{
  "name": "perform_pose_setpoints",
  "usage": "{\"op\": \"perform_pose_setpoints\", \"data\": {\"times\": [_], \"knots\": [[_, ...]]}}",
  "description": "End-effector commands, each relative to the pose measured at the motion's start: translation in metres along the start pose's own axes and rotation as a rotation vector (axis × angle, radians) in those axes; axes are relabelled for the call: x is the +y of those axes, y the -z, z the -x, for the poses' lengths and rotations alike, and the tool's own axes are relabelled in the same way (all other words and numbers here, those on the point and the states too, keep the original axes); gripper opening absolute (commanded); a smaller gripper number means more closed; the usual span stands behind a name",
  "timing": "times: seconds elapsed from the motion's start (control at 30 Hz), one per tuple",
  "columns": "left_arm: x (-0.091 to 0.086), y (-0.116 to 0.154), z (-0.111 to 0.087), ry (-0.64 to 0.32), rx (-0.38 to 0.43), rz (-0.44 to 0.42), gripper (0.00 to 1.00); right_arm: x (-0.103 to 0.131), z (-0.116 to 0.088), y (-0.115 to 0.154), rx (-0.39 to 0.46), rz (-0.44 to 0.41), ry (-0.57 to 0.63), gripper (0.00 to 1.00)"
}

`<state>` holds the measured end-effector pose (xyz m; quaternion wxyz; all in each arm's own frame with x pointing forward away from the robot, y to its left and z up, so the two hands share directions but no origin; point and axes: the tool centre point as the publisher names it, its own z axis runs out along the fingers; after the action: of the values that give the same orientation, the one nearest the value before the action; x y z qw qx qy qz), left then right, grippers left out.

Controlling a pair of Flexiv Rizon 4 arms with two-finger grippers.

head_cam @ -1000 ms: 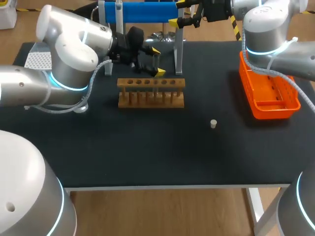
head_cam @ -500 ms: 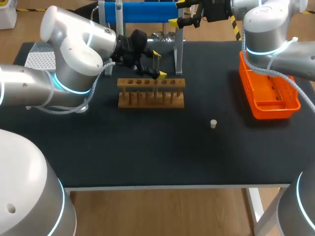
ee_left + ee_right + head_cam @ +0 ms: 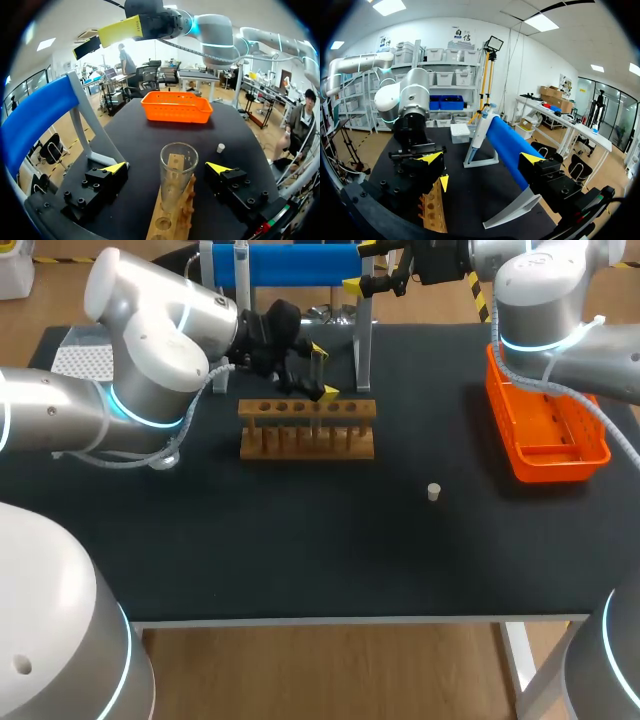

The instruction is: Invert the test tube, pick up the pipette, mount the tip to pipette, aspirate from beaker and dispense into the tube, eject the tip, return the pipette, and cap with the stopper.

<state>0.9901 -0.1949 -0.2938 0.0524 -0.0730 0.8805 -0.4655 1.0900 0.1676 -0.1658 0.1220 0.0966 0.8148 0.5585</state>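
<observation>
A clear test tube stands in the wooden rack, mouth up. My left gripper straddles it, open. In the left wrist view its fingers stand well clear of the glass on both sides. The pipette hangs on the stand with the blue bar at the back. My right gripper hovers open over that bar's right end with nothing held. A small white stopper lies right of the rack on the black table.
An orange basket sits at the right edge of the table. A white tip box stands at the back left, behind my left arm. The stand's upright post is just right of my left gripper.
My left arm's upper links have shifted a little to the right, and its gripper has stayed around the tube. The right arm has not moved.
</observation>
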Motion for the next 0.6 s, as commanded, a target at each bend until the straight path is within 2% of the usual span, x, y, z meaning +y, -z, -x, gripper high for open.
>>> {"op": "perform_pose_setpoints", "data": {"times": [0.03, 0.6], "knots": [[-0.0003, 0.0032, 0.0004, 0.0, 0.019, -0.003, 1.0, 0.0004, 0.0002, 0.0009, 0.001, -0.002, -0.001, 1.0], [-0.0001, 0.0035, -0.0011, -0.003, 0.027, 0.008, 1.0, 0.0004, 0.0002, 0.0009, 0.001, -0.002, -0.001, 1.0]]}}
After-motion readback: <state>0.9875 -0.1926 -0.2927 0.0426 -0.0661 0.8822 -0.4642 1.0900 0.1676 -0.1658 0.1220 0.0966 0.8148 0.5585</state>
